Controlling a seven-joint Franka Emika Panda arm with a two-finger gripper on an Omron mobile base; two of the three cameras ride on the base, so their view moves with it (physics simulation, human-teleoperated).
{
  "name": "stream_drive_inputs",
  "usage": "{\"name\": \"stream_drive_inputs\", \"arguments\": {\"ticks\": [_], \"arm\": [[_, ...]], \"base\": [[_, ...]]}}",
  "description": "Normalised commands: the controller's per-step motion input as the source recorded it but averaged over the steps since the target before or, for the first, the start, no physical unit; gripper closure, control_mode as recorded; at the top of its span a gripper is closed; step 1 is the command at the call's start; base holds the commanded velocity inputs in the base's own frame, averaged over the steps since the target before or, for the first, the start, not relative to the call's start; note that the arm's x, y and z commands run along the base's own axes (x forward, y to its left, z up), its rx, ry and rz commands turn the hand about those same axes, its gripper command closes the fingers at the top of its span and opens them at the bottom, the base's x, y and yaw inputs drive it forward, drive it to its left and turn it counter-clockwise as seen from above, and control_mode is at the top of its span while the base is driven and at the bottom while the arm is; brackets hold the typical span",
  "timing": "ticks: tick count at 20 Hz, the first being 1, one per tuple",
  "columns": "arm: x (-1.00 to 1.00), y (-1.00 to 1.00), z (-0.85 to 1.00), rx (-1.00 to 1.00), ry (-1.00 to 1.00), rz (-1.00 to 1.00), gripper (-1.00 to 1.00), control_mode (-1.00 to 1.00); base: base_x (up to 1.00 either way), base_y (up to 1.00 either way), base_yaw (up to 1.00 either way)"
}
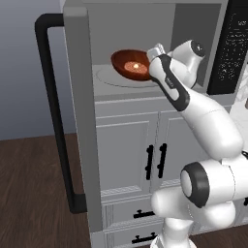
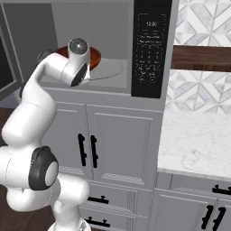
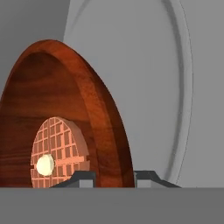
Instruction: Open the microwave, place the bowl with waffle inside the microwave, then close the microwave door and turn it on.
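Inside the microwave [image 1: 145, 29] cavity, the bowl [image 1: 130, 64] sits tilted above the round turntable plate [image 1: 116, 80], with the waffle [image 3: 59, 153] lying in it. A small pale dab rests on the waffle. From the hand view, the jaws are closed on the bowl rim, one dark fingertip [image 3: 81, 178] on each side of the rim. The gripper [image 3: 114, 179] reaches into the cavity from the right side. Left of the cavity, the microwave door [image 1: 80, 111] stands wide open, its black bar handle [image 1: 55, 116] outward. Below the microwave are grey cabinets [image 2: 103, 144]
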Motion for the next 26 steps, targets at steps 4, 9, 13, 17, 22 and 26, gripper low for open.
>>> {"name": "stream_drive_inputs", "arguments": {"ticks": [4, 9, 13, 17, 22, 26], "arm": [[0.13, -0.11, -0.45, 0.0, 0.0, 0.0, 1.0, -1.0], [0.28, 0.0, -0.14, 0.0, 0.0, -0.01, 1.0, -1.0], [0.36, 0.0, 0.0, 0.0, 0.0, -0.03, 1.0, -1.0], [0.25, 0.0, 0.0, 0.0, 0.0, 0.0, 1.0, -1.0], [0.0, 0.0, 0.0, 0.0, 0.0, 0.0, 1.0, -1.0], [0.0, 0.0, 0.0, 0.0, 0.0, 0.0, -1.0, -1.0]], "base": [[0.0, 0.0, 0.0], [0.0, 0.0, 0.0], [0.0, 0.0, 0.0], [0.0, 0.0, 0.0], [0.0, 0.0, 0.0], [0.0, 0.0, 0.0]]}}
